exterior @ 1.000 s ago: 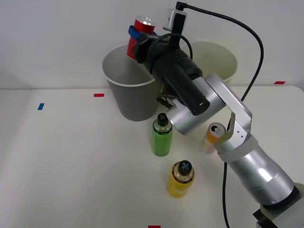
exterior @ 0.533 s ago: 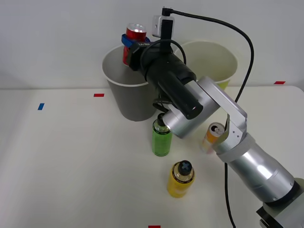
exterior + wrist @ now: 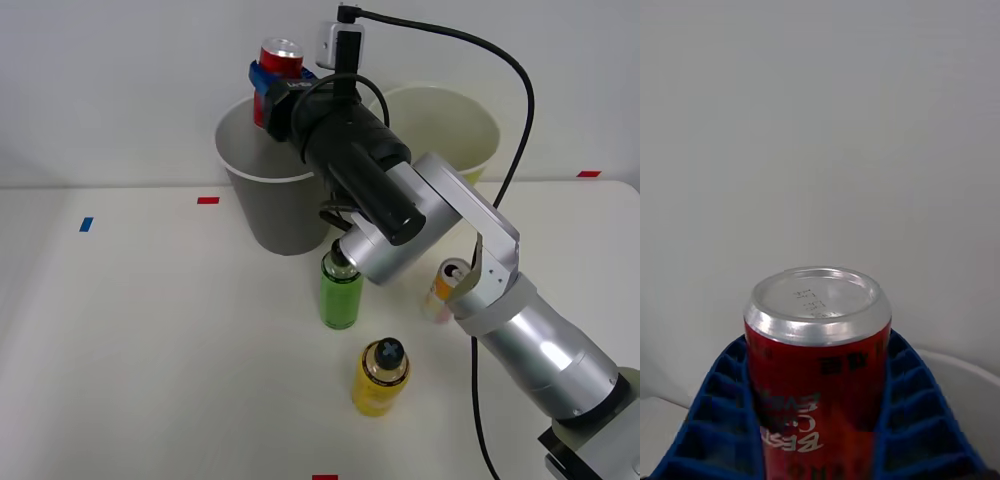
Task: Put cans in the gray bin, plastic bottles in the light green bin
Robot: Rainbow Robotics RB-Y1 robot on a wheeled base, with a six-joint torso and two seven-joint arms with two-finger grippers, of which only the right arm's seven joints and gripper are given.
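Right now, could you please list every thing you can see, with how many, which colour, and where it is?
red can: 1, red with silver top, held above the gray bin
orange-and-white can: 1, on the table, partly behind the right arm
plastic bottles: 2, green and yellow, black caps, upright on the table
gray bin: 1, dark gray, table's far side
light green bin: 1, yellow-green, beside the gray bin
tape marks: red and blue, on the table
right gripper: 1, blue fingers, opening around the red can
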